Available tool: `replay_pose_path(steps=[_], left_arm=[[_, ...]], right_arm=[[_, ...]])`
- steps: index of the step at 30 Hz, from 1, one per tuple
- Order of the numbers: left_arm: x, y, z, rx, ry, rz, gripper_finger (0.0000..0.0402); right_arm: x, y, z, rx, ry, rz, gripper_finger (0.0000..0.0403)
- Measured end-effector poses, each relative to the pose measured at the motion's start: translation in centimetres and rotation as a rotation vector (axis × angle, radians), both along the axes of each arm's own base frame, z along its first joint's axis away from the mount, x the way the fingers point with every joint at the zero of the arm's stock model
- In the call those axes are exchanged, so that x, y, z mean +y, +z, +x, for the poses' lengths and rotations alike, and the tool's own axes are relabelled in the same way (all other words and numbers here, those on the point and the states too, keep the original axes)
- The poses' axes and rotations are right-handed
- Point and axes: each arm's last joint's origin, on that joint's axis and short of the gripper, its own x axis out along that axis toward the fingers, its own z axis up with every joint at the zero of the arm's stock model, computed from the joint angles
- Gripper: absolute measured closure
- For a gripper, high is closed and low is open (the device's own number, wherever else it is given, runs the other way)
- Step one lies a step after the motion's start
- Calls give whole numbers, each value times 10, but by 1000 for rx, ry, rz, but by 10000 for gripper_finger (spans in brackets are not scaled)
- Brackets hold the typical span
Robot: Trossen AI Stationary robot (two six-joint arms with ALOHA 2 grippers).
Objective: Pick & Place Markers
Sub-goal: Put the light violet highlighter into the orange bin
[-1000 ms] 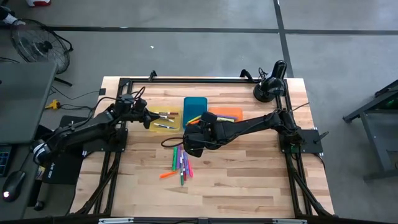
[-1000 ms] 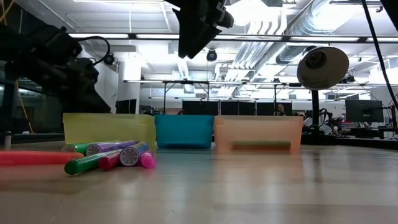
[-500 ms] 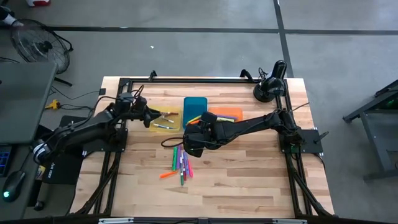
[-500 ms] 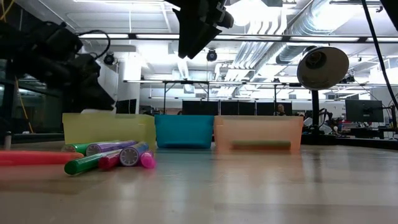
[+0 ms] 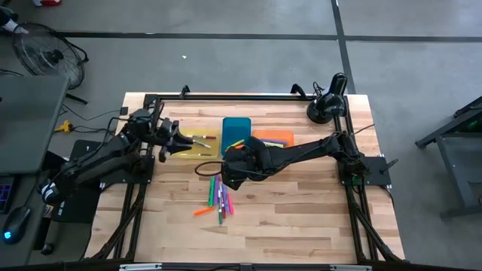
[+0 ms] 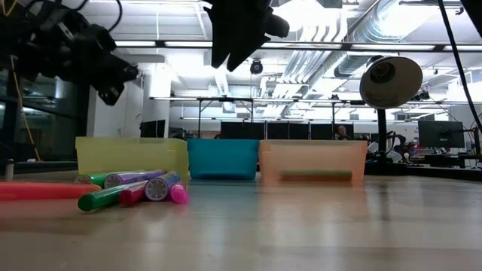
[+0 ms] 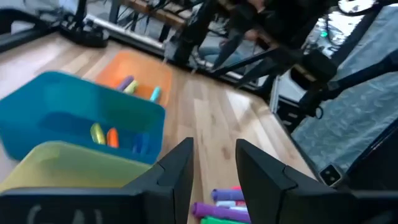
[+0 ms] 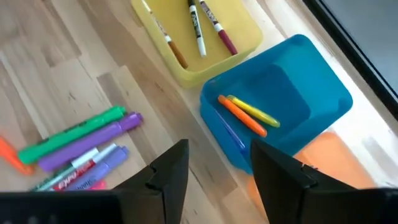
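Observation:
Several markers (image 5: pixel 218 197) lie in a loose pile on the table in front of the trays; they also show in the low view as markers (image 6: pixel 135 188) and in the right wrist view as markers (image 8: pixel 81 140). Three markers lie in the yellow tray (image 8: pixel 199 37), and an orange and a yellow one in the blue tray (image 8: pixel 292 87). My left gripper (image 5: pixel 175 137) hangs open and raised over the yellow tray's (image 5: pixel 197 144) left end, holding nothing (image 7: pixel 214 168). My right gripper (image 5: pixel 230 175) hovers open above the table between the trays and the pile, also holding nothing (image 8: pixel 217 168).
Yellow, blue (image 5: pixel 236 132) and orange (image 5: pixel 275 139) trays stand side by side across the table's middle. A black lamp (image 5: pixel 325 105) sits at the far right corner. Bare wood lies toward the near edge and right of the pile.
My left gripper has risen from down at the yellow tray to well above it. My right gripper has stayed almost where it was.

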Motion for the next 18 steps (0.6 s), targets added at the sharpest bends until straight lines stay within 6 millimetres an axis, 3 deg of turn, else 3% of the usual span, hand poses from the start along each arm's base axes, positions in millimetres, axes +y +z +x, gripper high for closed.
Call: replay_pose_path(steps=[9, 18], left_arm=[[-18, 12, -4, -87, -69, 61, 284], [-46, 12, 10, -87, -93, 109, 284]], right_arm=[[5, -3, 5, -61, -48, 45, 241], [21, -40, 18, 0, -10, 97, 243]])
